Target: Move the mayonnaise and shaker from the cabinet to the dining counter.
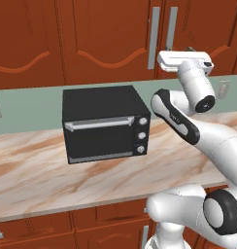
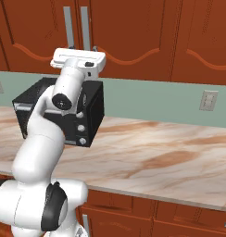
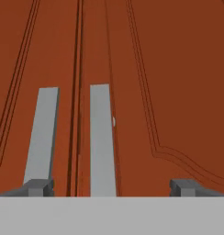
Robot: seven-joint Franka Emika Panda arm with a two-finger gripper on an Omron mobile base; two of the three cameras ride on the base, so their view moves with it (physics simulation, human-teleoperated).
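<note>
Nearest the hand camera stand the red-brown cabinet [image 3: 169, 69] doors, shut, so the mayonnaise and shaker presumably sit hidden inside. Below, the marble worktop [image 1: 38, 170] carries a black toaster oven [image 1: 103, 124], leaving free room right of it. Two silver bar handles [image 3: 101, 137] flank the door seam; the claw [image 3: 111, 186], spread wide and empty, frames them, likely to pull one

Even, bright, flat rendered light is seen throughout; no clear shadow is cast beneath the black boxy toaster oven [image 1: 105, 124]; slight blur is noted.
</note>
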